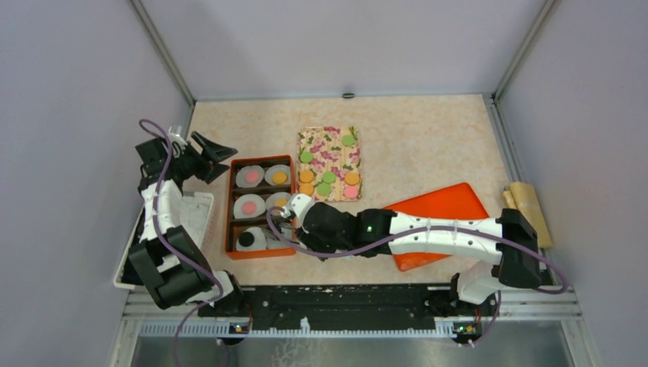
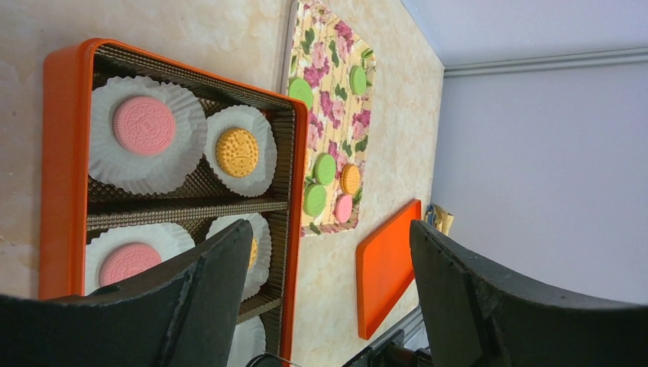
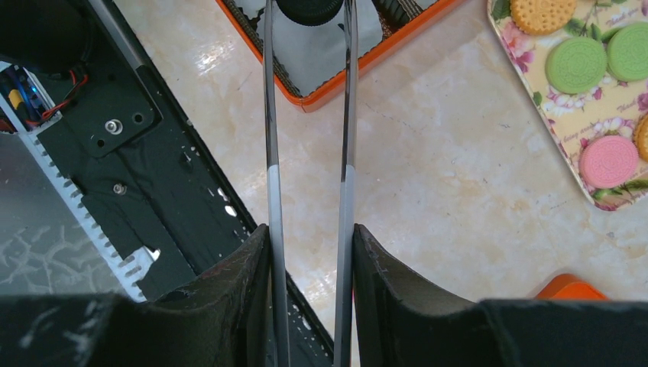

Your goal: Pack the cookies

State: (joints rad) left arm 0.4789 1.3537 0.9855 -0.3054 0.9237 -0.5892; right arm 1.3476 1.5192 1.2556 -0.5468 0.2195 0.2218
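Observation:
An orange box (image 1: 228,206) holds white liners with pink (image 1: 251,176), orange (image 1: 280,177) and black (image 1: 247,239) cookies. More green, orange and pink cookies lie on a floral tray (image 1: 336,149). My right gripper (image 3: 309,233) is shut on metal tongs (image 3: 273,153). The tongs' tips pinch a black cookie (image 3: 309,8) over the liner in the box's near right compartment. In the top view the right gripper (image 1: 294,210) sits at the box's right wall. My left gripper (image 2: 328,229) is open and empty, raised at the box's far left corner (image 1: 210,153).
An orange lid (image 1: 443,210) lies right of the box, partly under my right arm. A white basket (image 1: 195,214) stands at the left edge. A tan paper object (image 1: 527,210) lies at the right wall. The black base rail (image 3: 115,153) runs close below the tongs.

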